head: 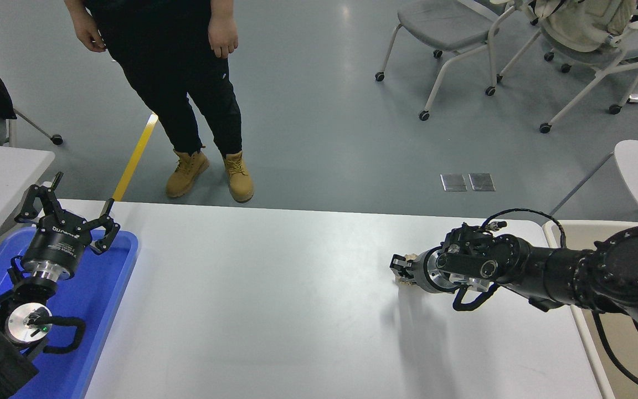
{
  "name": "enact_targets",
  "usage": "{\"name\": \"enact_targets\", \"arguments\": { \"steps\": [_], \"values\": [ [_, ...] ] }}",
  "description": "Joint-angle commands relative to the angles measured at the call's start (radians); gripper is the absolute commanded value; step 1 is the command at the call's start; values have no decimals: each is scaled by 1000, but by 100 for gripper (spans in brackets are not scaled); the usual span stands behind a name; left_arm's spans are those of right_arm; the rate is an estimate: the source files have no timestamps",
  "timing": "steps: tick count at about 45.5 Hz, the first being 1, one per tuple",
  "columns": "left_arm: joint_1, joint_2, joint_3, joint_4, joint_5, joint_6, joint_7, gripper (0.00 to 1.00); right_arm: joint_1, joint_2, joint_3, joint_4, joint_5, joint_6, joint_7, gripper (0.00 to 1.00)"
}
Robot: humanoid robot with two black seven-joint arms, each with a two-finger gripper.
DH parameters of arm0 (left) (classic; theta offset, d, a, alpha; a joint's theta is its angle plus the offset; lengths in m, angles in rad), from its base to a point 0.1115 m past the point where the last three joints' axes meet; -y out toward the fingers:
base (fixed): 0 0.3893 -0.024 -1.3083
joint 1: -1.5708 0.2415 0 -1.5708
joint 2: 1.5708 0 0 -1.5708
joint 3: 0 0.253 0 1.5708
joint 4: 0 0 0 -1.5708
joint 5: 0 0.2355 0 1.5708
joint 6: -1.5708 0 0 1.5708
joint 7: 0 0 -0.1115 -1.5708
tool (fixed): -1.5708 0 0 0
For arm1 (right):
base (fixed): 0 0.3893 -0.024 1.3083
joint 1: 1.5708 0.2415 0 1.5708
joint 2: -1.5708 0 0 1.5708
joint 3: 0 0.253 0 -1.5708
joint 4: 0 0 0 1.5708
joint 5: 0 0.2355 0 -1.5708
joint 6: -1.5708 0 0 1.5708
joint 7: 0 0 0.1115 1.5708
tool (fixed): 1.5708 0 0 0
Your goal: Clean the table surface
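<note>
Table surface: the white table surface (274, 310) filled the middle and six o'clock of the scene, with no litter I could see beyond what the right gripper held.
Right gripper: the right gripper (402, 271) sat toward three o'clock, low at the tabletop, jaws closed on a small pale scrap (407, 281); what the scrap was, I couldn't tell.
Why held so: I'd judge it was pinched there to be lifted off the table, with the beige bin (612, 332) waiting at four o'clock, just beside the table's edge.
Right arm pose: the right arm (574, 269) reached in from three o'clock, sloping steeply down, wrist pointing toward nine o'clock.
Left gripper: the left gripper (72, 213) was parked at eight o'clock above a blue tray (114, 310), fingers spread wide, holding nothing.
Onlooker: a person in tan boots (208, 174) stood at eleven o'clock, beyond the far edge.
</note>
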Motion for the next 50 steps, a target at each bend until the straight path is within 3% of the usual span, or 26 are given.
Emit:
{"name": "enact_targets", "arguments": {
  "steps": [1,17,28,50],
  "values": [
    [0,0,1,0,0,0,0,100,63,-69,2,68,13,16,-4,0],
    [0,0,1,0,0,0,0,100,212,-312,-7,326,2,25,-9,0],
    [0,0,1,0,0,0,0,100,385,-569,-13,533,-44,90,-29,0],
    [0,0,1,0,0,0,0,100,577,-841,-11,562,-124,310,-70,0]
  ]
}}
